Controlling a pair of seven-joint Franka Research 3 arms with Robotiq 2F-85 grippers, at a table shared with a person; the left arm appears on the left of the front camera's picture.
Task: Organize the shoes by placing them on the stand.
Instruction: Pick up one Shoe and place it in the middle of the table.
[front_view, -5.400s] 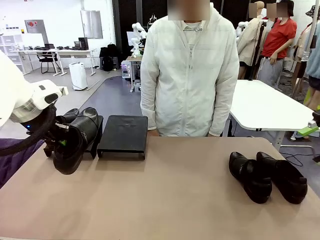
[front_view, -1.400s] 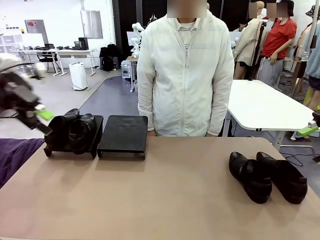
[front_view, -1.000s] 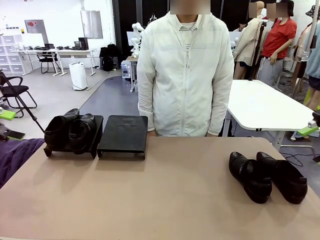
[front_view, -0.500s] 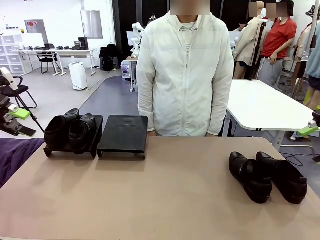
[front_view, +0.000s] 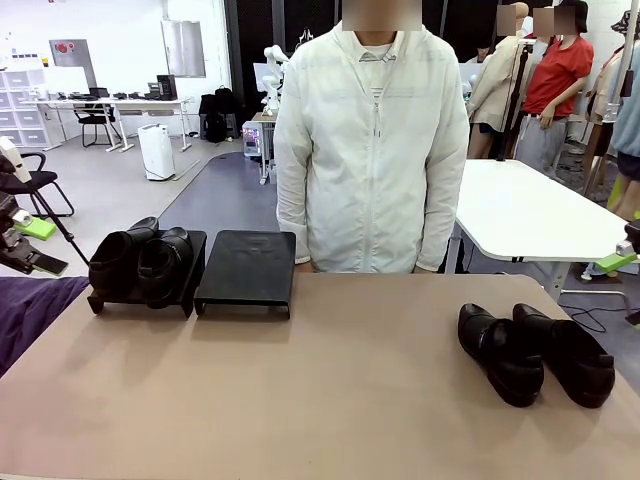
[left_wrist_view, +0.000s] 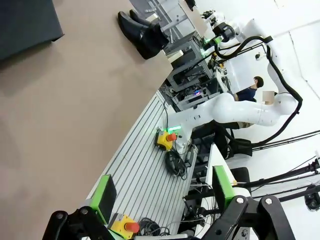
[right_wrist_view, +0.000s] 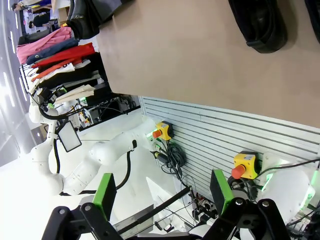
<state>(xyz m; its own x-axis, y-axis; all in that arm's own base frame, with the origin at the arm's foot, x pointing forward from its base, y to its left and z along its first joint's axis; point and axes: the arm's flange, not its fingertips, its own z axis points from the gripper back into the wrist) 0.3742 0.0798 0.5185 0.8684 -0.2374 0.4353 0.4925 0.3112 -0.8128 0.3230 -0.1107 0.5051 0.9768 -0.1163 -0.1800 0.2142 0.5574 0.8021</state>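
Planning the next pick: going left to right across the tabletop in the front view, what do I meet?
Stand holding two shoes → bare stand → loose shoe → second loose shoe.

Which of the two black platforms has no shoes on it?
The right-hand platform, to the left of the person: its top is bare, while the left platform carries two shoes.

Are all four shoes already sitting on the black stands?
No, two shoes sit on the left stand; the other two shoes lie on the table.
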